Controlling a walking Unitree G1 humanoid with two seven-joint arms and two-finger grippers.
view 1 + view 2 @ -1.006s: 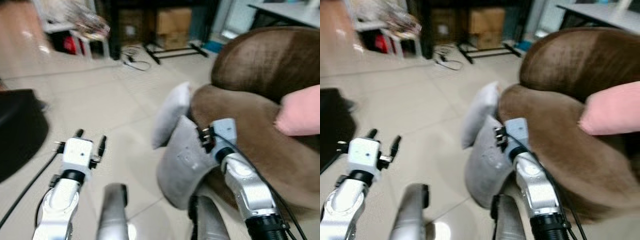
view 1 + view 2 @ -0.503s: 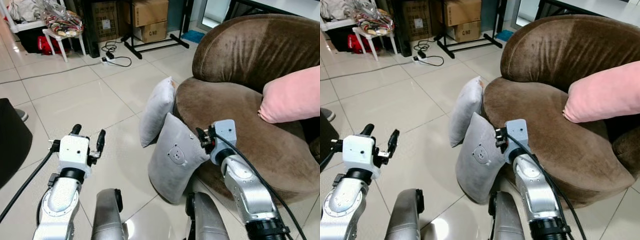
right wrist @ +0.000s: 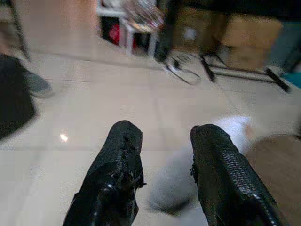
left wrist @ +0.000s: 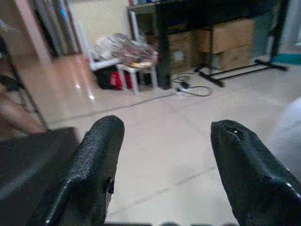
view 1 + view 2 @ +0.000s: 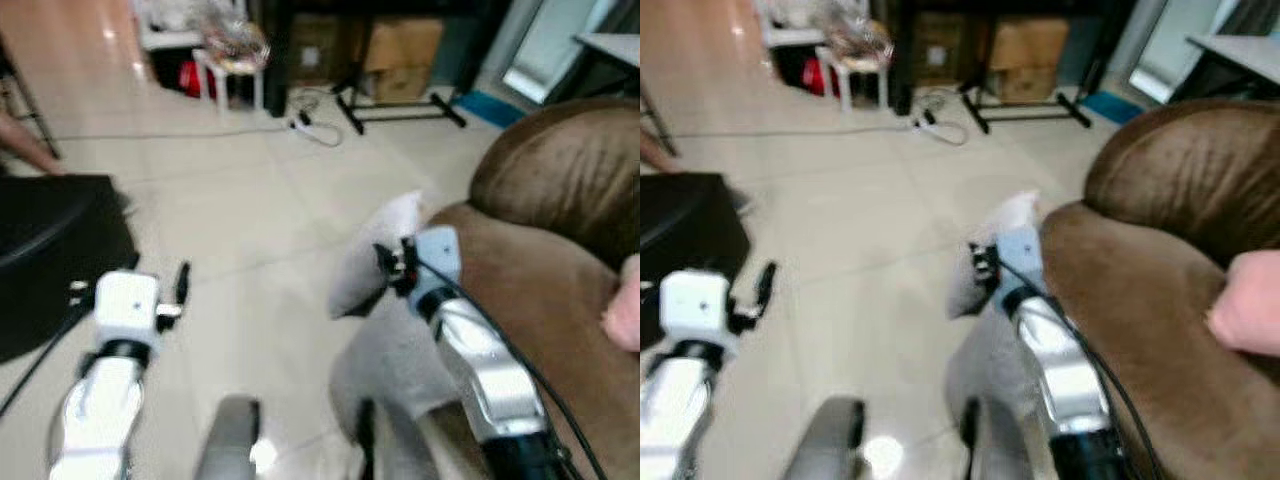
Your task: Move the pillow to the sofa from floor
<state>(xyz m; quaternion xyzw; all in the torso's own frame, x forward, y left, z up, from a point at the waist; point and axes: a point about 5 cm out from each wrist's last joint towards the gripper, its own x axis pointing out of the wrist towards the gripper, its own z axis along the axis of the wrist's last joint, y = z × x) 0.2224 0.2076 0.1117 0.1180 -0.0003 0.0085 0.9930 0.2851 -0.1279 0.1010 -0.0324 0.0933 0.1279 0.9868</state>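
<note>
Grey pillow (image 5: 385, 360) leans on the tiled floor (image 5: 250, 230) against the near-left edge of the brown sofa (image 5: 560, 260), with a paler pillow (image 5: 375, 255) just behind it. Right tool (image 3: 162, 155) hovers above them, fingers spread, gripping nothing. Left tool (image 4: 164, 155) hangs over bare floor to the left, fingers wide apart. A pink cushion (image 5: 1250, 310) lies on the sofa's right.
</note>
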